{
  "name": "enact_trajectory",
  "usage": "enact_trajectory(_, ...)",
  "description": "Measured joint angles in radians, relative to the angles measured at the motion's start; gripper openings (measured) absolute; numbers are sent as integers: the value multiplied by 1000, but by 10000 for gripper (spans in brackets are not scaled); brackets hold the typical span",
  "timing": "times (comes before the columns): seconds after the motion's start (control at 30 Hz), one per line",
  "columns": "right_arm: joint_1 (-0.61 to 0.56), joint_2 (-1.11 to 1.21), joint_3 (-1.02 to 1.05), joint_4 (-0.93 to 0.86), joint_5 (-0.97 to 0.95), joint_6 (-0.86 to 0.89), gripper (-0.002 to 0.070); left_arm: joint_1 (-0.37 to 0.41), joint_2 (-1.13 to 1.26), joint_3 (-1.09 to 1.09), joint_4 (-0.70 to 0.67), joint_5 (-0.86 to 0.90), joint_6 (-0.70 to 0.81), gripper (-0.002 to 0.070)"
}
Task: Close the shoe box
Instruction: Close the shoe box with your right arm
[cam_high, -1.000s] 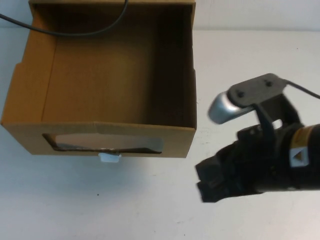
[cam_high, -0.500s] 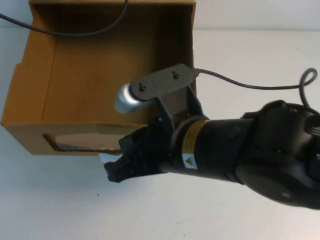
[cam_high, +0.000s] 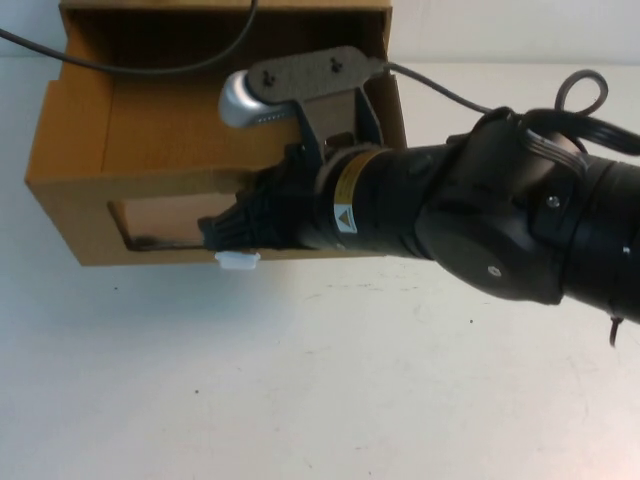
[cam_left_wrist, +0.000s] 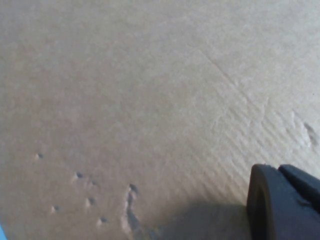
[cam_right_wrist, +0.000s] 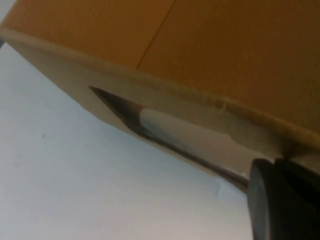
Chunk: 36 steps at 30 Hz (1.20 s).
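The shoe box (cam_high: 150, 140), a brown cardboard drawer, lies open-topped at the back left of the white table. Its front has a clear window (cam_high: 160, 222) with a small white pull tab (cam_high: 237, 262) below it. My right gripper (cam_high: 212, 232) reaches in from the right, shut, with its tip against the front panel just above the tab. In the right wrist view the gripper (cam_right_wrist: 275, 167) touches the front panel (cam_right_wrist: 75, 65) beside the window (cam_right_wrist: 165, 127). My left gripper (cam_left_wrist: 280, 172) shows only in its wrist view, shut, close to a plain brown cardboard surface (cam_left_wrist: 150, 100).
A black cable (cam_high: 140, 66) hangs across the back of the box's inside. My right arm (cam_high: 480, 215) covers the box's right front corner. White table (cam_high: 300, 380) lies in front of the box.
My right arm swung in from the right to the box's front. The box's front panel has moved away from me, toward the back.
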Motion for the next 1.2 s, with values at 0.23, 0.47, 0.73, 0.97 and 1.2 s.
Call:
enact_trajectory(0.23,-67,66,-86,-11,-61,0,-11,0,0,0,0,0,0,-2)
enact_trajectory(0.47,-120,137,-152,-14,-145,0,-11,0,0,0,0,0,0,-2)
enact_trajectory(0.73,-171,210,-221,-7,-230,0,-11,0,0,0,0,0,0,-2)
enact_trajectory(0.97,-212,285,-283,13,-307,0,-11,0,0,0,-2,0,0,-2)
enact_trajectory(1.2,-224,346,-348,15,-351,2,-11,0,0,0,-2,0,0,-2)
